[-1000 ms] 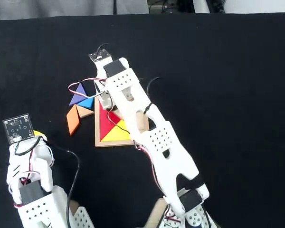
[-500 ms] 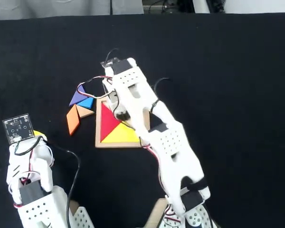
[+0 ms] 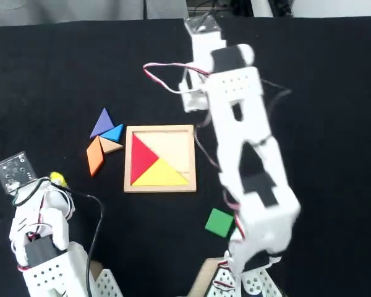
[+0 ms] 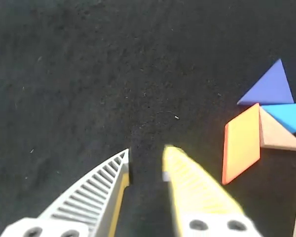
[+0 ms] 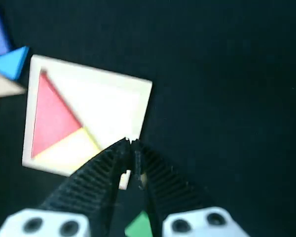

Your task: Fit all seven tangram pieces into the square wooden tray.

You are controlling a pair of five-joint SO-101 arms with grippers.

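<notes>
The square wooden tray (image 3: 188,158) holds a red triangle (image 3: 141,158) and a yellow triangle (image 3: 161,174); the rest of its floor is bare. Left of it lie a purple triangle (image 3: 103,122), a blue triangle (image 3: 114,132), a tan triangle (image 3: 109,146) and an orange parallelogram (image 3: 94,155). A green square (image 3: 219,222) lies in front of the tray's right corner. My right arm (image 3: 241,124) is raised high to the right of the tray. Its gripper (image 5: 130,143) is shut and holds nothing, above the tray (image 5: 143,96). My left gripper (image 4: 145,158) is open and holds nothing, short of the orange parallelogram (image 4: 241,148).
Black cloth (image 3: 309,93) covers the whole table. The left arm (image 3: 40,229) stands at the lower left corner, and both arm bases sit along the front edge. The cloth's far edge runs along the back.
My right arm has lifted off the tray and swung up and to the right, which uncovers the tray and the green square. The left arm has barely shifted.
</notes>
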